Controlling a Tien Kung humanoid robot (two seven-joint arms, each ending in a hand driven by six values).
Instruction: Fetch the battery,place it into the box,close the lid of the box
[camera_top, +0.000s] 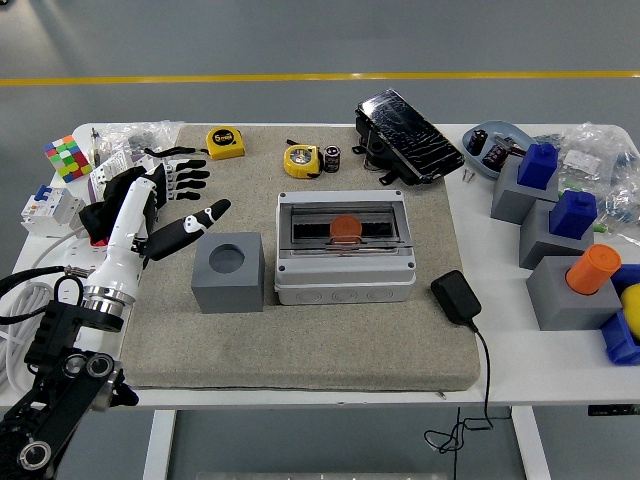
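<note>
The grey box (345, 284) stands in the middle of the mat with its clear lid lying flat over it. An orange round thing (345, 226) shows inside, under the lid. A small black cylindrical battery (332, 158) lies on the mat behind the box, next to a yellow tape measure (301, 160). My left hand (198, 188) is open and empty, fingers spread, over the mat's left edge, left of a grey cube (229, 272) and well apart from the box. My right arm is out of view.
A second tape measure (225, 141) and a black device (407, 122) lie at the back. A black charger (456, 297) lies right of the box. A black cloth (125, 205), a colour cube (66, 157) and cables are at left. Blue-and-grey blocks (537, 175) stand at right.
</note>
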